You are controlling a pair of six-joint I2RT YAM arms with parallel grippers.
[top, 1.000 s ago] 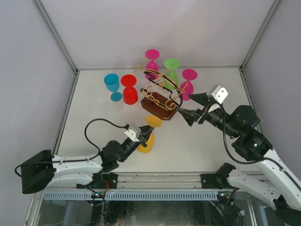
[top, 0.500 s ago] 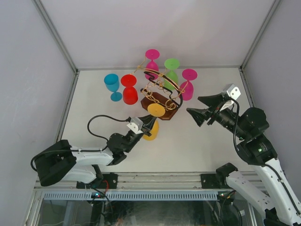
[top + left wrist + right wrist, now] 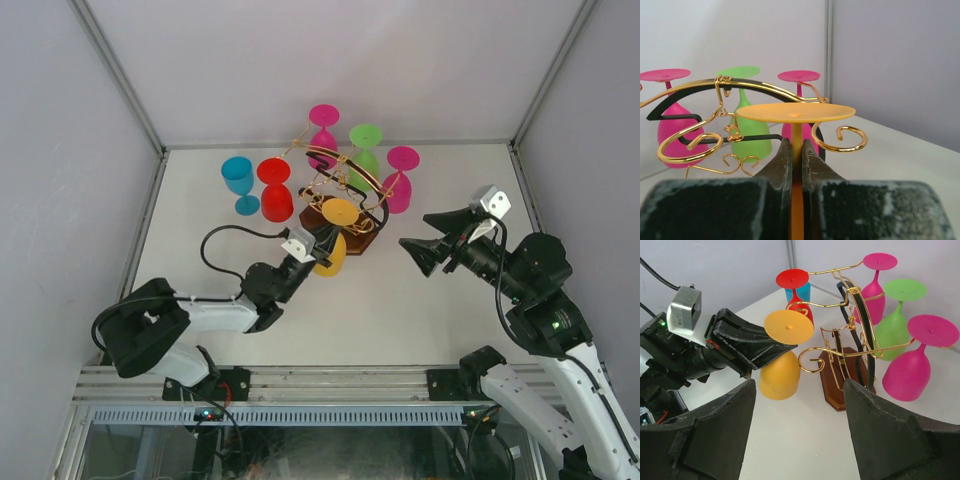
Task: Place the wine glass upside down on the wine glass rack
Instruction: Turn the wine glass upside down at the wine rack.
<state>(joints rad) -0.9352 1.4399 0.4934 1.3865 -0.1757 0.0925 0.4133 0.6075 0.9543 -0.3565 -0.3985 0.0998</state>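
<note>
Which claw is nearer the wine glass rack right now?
Left. The left claw, shut on the yellow wine glass stem, is right at the rack's front scroll arm; the right claw hangs open off to the rack's right, clearly apart.

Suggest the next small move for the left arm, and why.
Probably ease the left tool forward toward the wine glass rack: it grips the yellow wine glass by the stem, bowl down, foot just above the two free scroll ends, stem lined up between them.
</note>
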